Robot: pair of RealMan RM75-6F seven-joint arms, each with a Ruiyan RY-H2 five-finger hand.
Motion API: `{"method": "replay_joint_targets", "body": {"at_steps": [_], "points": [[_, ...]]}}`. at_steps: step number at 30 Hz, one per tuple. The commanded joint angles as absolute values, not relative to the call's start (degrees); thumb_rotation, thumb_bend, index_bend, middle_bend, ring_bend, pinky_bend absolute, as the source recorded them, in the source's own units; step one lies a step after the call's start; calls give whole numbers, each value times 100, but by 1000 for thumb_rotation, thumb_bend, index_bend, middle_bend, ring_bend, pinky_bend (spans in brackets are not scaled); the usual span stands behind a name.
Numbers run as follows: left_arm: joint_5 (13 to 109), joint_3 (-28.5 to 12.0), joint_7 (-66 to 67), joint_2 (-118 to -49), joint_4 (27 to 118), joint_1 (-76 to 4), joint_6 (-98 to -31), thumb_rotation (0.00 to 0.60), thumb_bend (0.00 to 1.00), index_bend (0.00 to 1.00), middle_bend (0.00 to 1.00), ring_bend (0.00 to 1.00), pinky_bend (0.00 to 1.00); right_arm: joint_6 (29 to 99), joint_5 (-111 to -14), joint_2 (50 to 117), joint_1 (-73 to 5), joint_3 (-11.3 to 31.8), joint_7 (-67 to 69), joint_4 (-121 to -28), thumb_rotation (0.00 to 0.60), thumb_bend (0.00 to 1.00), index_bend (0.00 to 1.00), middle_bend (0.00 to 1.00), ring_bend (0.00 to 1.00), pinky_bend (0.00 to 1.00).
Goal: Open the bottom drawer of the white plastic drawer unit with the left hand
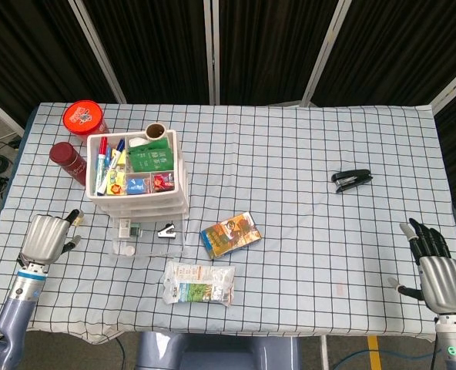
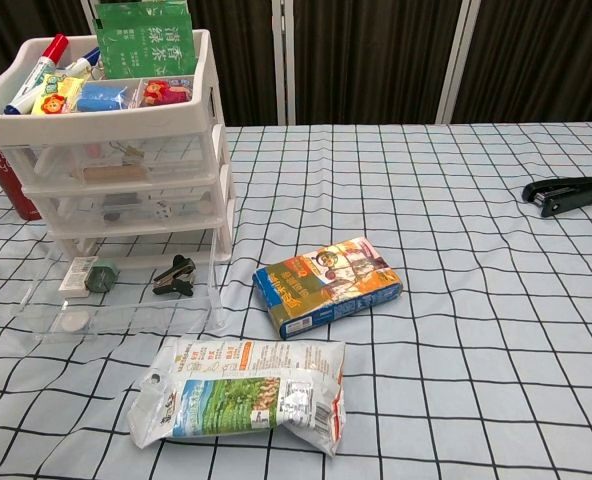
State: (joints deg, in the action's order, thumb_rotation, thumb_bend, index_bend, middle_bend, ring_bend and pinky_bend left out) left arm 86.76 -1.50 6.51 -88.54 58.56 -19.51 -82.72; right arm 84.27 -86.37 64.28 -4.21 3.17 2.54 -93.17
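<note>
A pale blue cloth with a black grid is covering the table (image 1: 305, 154). The drawer unit (image 2: 116, 150) is showing white, its bottom drawer (image 2: 116, 300) clear. The stapler (image 1: 352, 179) is looking black, the canister lid (image 1: 84, 117) red, the packet (image 2: 144, 38) green.

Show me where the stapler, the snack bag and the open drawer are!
stapler (image 1: 352, 179), head view, middle of its black body
snack bag (image 2: 240, 394), chest view, printed front
open drawer (image 2: 209, 292), chest view, clear right wall
</note>
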Motion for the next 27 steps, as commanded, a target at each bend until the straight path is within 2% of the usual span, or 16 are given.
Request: {"method": "replay_joint_targets", "body": {"at_steps": [1, 4, 7, 11, 13, 15, 17, 18, 21, 27], "points": [[8721, -218, 552, -8915, 5954, -1815, -8611, 600, 153, 402, 996, 975, 838, 8438, -8645, 6423, -420, 320, 263, -9316, 600, 30, 0, 0, 0, 0], [8830, -262, 583, -9000, 6026, -1591, -9199, 600, 136, 373, 952, 923, 789, 8472, -8663, 6443, -418, 330, 251, -9293, 600, 29, 0, 0, 0, 0], [8903, -340, 532, -9082, 6206, -1334, -9811, 600, 119, 311, 821, 811, 685, 8501, -8701, 6481, -421, 330, 230, -9258, 600, 30, 0, 0, 0, 0], [8901, -372, 540, -9053, 6701, -1007, -10302, 600, 104, 167, 540, 583, 500, 8536, -8745, 6532, -420, 324, 177, -9214, 600, 29, 0, 0, 0, 0], [8821, -357, 682, -8983, 7015, -871, -10343, 600, 100, 75, 364, 429, 407, 8561, -8767, 6557, -422, 329, 157, -9187, 600, 30, 0, 0, 0, 0], [8682, -279, 938, -8828, 7473, -716, -10251, 600, 99, 6, 133, 212, 268, 8596, -8787, 6593, -425, 343, 152, -9136, 600, 30, 0, 0, 0, 0], [8536, -175, 1274, -8613, 7987, -577, -10114, 600, 97, 0, 28, 72, 171, 8610, -8786, 6622, -429, 355, 133, -9096, 600, 30, 0, 0, 0, 0], [8470, -141, 1396, -8530, 8202, -518, -10075, 600, 95, 0, 1, 19, 103, 8619, -8793, 6630, -429, 357, 127, -9086, 600, 30, 0, 0, 0, 0], [8285, -43, 1607, -8291, 8757, -373, -9929, 600, 95, 0, 0, 0, 0, 8660, -8829, 6652, -430, 364, 97, -9053, 600, 30, 0, 0, 0, 0], [8098, -34, 1621, -7972, 9269, -261, -9693, 600, 95, 0, 0, 0, 0, 8638, -8826, 6694, -443, 358, 63, -9007, 600, 29, 0, 0, 0, 0]]}}
